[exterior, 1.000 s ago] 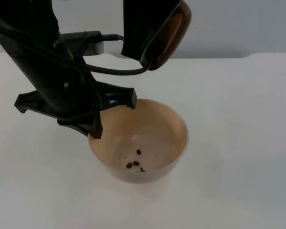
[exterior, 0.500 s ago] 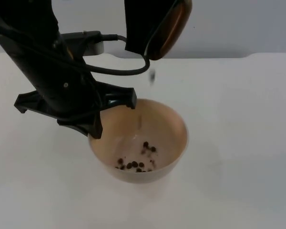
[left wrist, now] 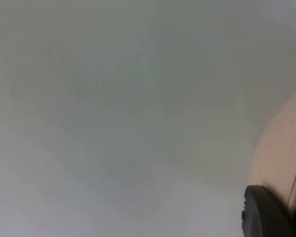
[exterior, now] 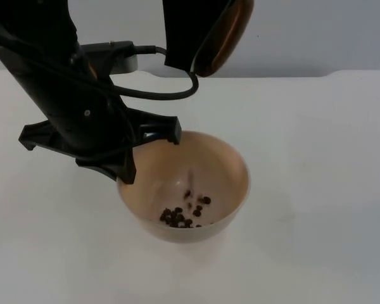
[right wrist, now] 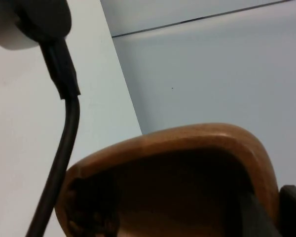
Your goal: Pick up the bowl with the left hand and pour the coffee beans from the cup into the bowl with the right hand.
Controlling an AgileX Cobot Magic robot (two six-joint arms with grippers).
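A beige bowl point(exterior: 225, 166) hangs just above the white table, with several dark coffee beans point(exterior: 185, 213) at its bottom. My left gripper point(exterior: 129, 163) is shut on the bowl's left rim; that rim point(left wrist: 278, 158) also appears beside the black fingertip point(left wrist: 266, 212) in the left wrist view. High over the bowl's far edge, my right gripper point(exterior: 193, 38) is shut on a brown wooden cup point(exterior: 225, 35), tipped steeply mouth-down toward the bowl. The right wrist view looks into the cup's dark inside point(right wrist: 187, 173); I cannot tell whether beans are left in it.
The white table point(exterior: 316, 158) spreads out around the bowl and ends at the grey partition wall point(exterior: 316, 31) behind. The left arm's black body point(exterior: 76, 107) crosses the table left of the bowl.
More beans have dropped from the cup into the bowl, and the pile at its bottom has grown. Bowl and both grippers have hardly moved.
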